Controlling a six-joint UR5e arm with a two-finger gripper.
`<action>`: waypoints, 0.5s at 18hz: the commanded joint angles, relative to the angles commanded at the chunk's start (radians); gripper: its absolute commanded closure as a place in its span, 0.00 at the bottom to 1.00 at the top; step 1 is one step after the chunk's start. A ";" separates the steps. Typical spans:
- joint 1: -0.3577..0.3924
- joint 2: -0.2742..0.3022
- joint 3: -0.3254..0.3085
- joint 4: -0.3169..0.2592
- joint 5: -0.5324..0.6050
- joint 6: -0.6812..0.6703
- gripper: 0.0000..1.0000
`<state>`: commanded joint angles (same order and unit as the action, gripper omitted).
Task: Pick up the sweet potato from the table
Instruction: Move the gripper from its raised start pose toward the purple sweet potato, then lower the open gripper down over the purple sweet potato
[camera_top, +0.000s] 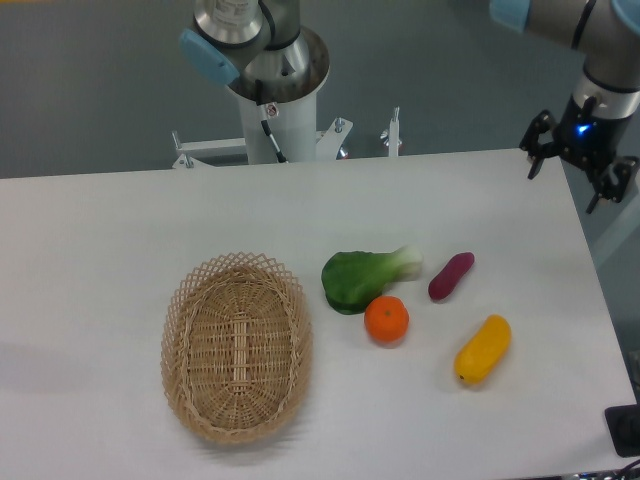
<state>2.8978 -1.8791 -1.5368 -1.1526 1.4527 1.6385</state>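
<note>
Sweet potato (451, 276): on white surface (120, 230), right of centre. Bok choy (365, 277) at its 9 o'clock, orange (386, 320) at 8, yellow fruit (483, 348) at 5, basket (237, 346) farther left. Hand (572, 175): at 1 o'clock, over far right corner, fingers spread, empty.
</note>
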 joint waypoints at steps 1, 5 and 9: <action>-0.011 -0.002 -0.032 0.052 0.002 -0.015 0.00; -0.020 -0.014 -0.137 0.172 0.002 -0.054 0.00; -0.040 -0.046 -0.183 0.182 0.005 -0.054 0.00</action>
<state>2.8579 -1.9251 -1.7195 -0.9710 1.4573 1.5846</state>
